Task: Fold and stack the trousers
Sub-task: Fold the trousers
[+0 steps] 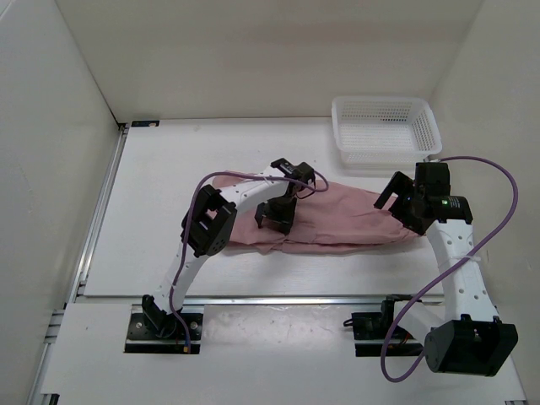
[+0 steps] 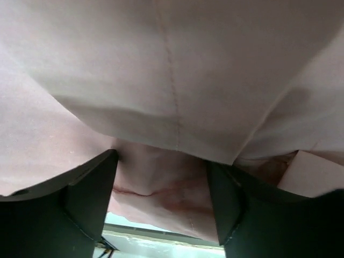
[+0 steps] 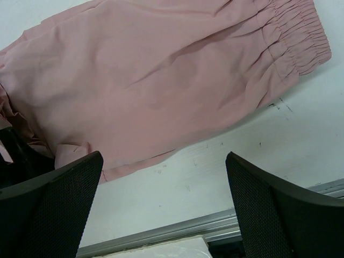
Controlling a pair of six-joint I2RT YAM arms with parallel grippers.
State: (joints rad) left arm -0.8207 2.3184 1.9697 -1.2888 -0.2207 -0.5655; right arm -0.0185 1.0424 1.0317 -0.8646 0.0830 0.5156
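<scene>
The trousers (image 1: 346, 221) lie flat on the desk (image 1: 169, 169) just on the near side of the white basket (image 1: 384, 131), running from there away to its left as one long, narrowing strip. The gathered waist (image 3: 298, 37) is the end closest to the basket and the leg ends are the part farthest from it. I see only a single strip and a doubled edge along the side away from the basket, so I judge the legs are already laid one over the other. That would make the lengthwise fold done. The far end looks bunched and wrinkled, not squared off. No crosswise fold shows: the cloth is at full length, so bringing the legs toward the waist is left, and so is the stacking. Nothing lies in the basket as far as I can see, and I cannot tell where the stack is meant to go. My left gripper (image 1: 272, 221) is down on the cloth nearer the left end of the strip, well left of the basket. Its fingers (image 2: 80, 199) stand apart with a fold of pink fabric in the gap, and I see no pinch on it yet. My right gripper (image 1: 395, 199) hangs over the waist end, just in front of the basket, spread wide and holding nothing, with bare desk between its fingers (image 3: 279, 209).
</scene>
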